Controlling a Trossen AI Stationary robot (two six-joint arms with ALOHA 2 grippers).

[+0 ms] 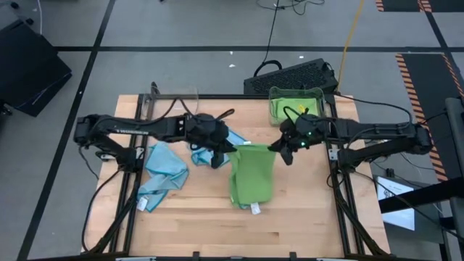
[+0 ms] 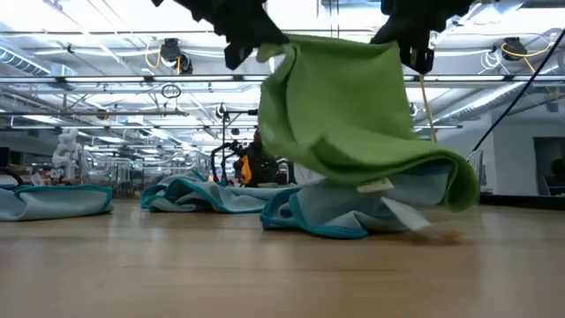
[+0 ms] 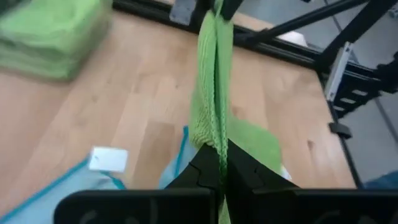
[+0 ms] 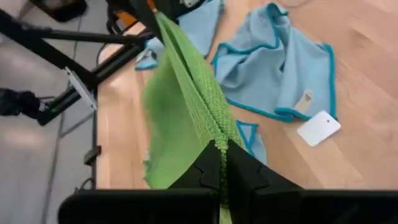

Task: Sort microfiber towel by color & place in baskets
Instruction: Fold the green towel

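Both the left gripper (image 1: pixel 217 154) and right gripper (image 1: pixel 284 152) pinch the raised green microfiber towel (image 1: pixel 251 174) mid-frame. Green towels already fill the upper-right clear plastic basket (image 1: pixel 296 95); the crumpled blue towels (image 1: pixel 163 171) left of centre remain unsorted.

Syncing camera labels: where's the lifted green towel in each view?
High view: green towel at table centre, held up between left gripper and right gripper.
Low view: draped upper middle, over a blue towel.
Left wrist view: edge-on, centre, in shut jaws.
Right wrist view: edge-on, centre-left.
Shared landmark: that blue towel under it.
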